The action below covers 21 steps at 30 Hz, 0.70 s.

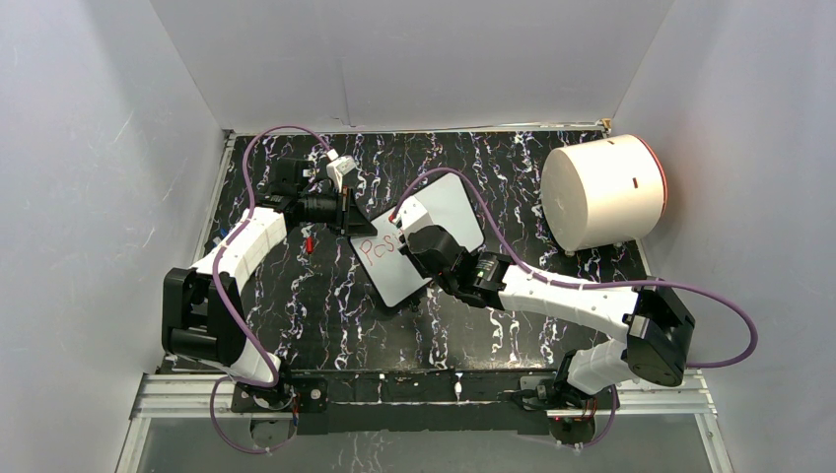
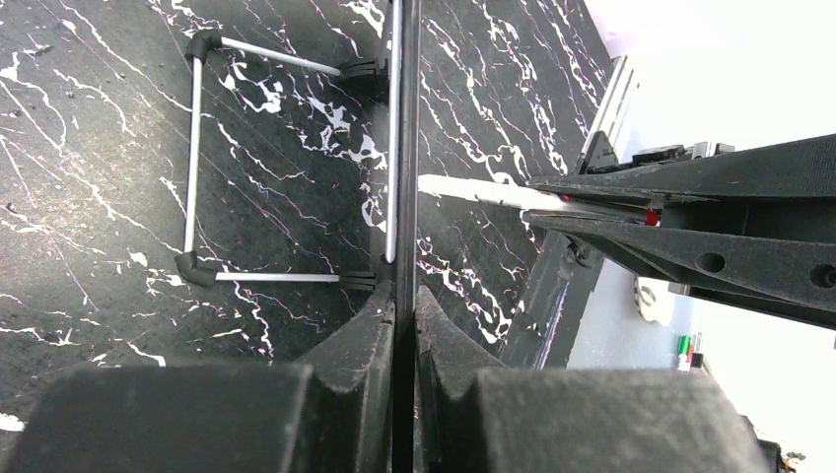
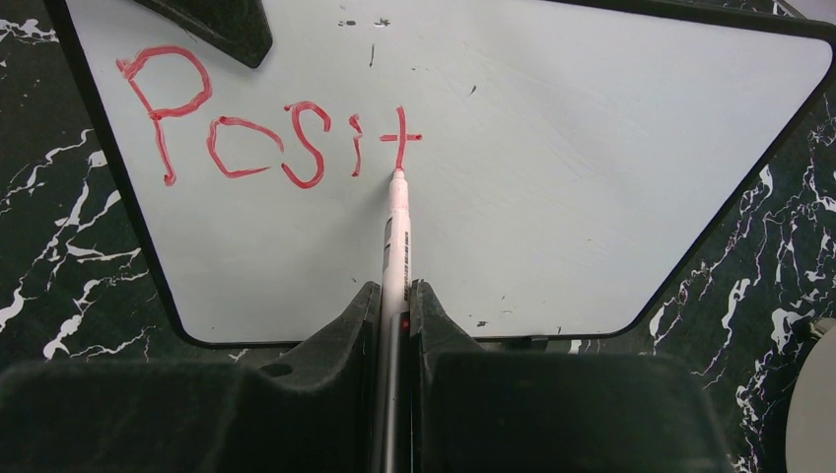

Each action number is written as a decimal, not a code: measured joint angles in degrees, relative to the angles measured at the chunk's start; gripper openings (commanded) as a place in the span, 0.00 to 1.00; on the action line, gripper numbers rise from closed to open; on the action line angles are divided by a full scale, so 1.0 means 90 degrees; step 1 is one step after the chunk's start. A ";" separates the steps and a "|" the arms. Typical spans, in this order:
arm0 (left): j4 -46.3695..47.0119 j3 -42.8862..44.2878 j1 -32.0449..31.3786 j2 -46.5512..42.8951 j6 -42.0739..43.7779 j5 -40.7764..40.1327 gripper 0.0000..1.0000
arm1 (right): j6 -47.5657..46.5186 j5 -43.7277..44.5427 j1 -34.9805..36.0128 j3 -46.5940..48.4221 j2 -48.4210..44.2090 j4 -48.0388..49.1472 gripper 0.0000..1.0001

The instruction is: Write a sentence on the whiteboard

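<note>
The whiteboard [image 1: 449, 202] lies slanted in the middle of the table and shows white with a black frame in the right wrist view [image 3: 592, 177]. Red letters "Posit" [image 3: 266, 148] start the sentence [image 1: 378, 248]. My right gripper [image 3: 396, 296] is shut on a white marker [image 3: 397, 236], whose tip touches the foot of the "t". My left gripper [image 2: 402, 296] is shut on the whiteboard's thin edge [image 2: 404, 148], at the board's far-left corner [image 1: 350, 212]. The board's wire feet [image 2: 192, 148] show underneath. The marker [image 2: 473, 189] also shows in the left wrist view.
A big white cylinder [image 1: 603, 192] with a red rim stands at the back right. A small red piece [image 1: 310, 242] lies on the black marbled table [image 1: 325, 305] left of the board. White walls close in the table on three sides.
</note>
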 measured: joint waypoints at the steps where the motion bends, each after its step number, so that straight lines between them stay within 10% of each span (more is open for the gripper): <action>1: 0.0002 0.0000 0.0000 0.0000 0.0000 0.0000 0.00 | -0.0005 0.0010 0.0000 0.0000 0.0000 0.0000 0.00; 21: 0.0000 0.0000 0.0000 0.0000 0.0000 0.0010 0.00 | -0.0036 0.0240 0.0000 -0.0019 -0.0002 0.0061 0.00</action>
